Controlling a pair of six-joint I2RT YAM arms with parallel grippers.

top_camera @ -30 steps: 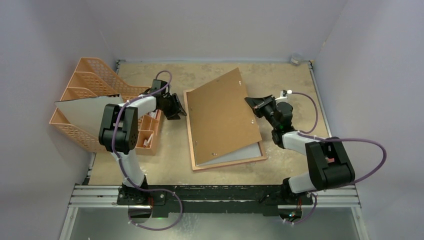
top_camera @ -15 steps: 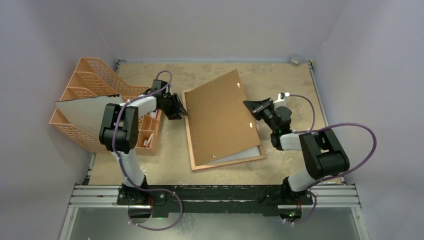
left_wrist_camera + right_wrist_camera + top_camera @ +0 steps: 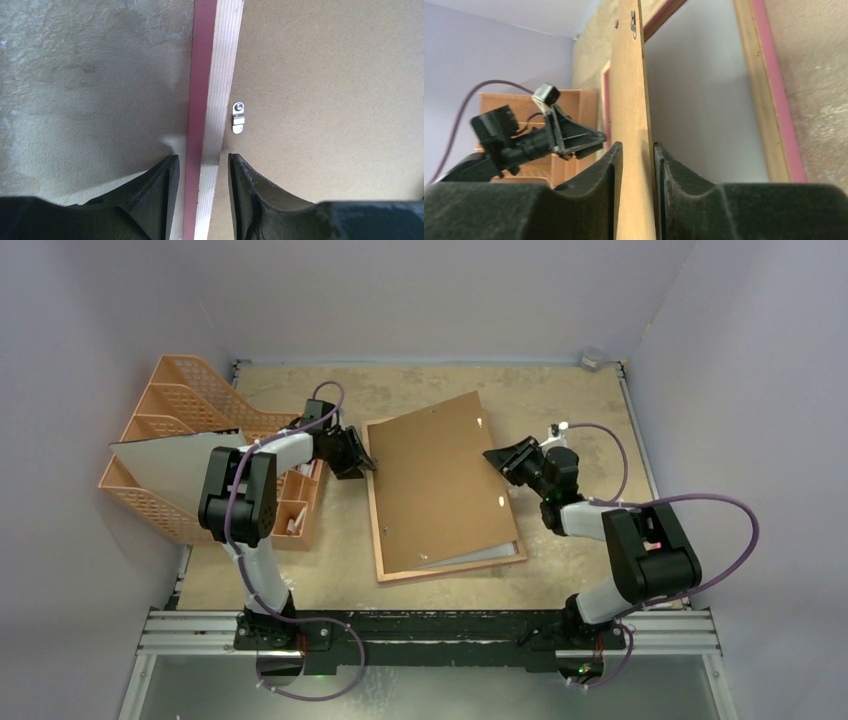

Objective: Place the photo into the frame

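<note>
Frame [image 3: 202, 75] count one, flat at centre of the top view, wood rim up. One brown backing board [image 3: 440, 485] lies skewed over it, right edge raised. One photo [image 3: 704, 100], white side up, sits inside the frame under the board. Right gripper [image 3: 637, 147] is opening around the board's right edge. Left gripper [image 3: 202, 160] is spread astride the frame's left rim, gaps on both sides.
</note>
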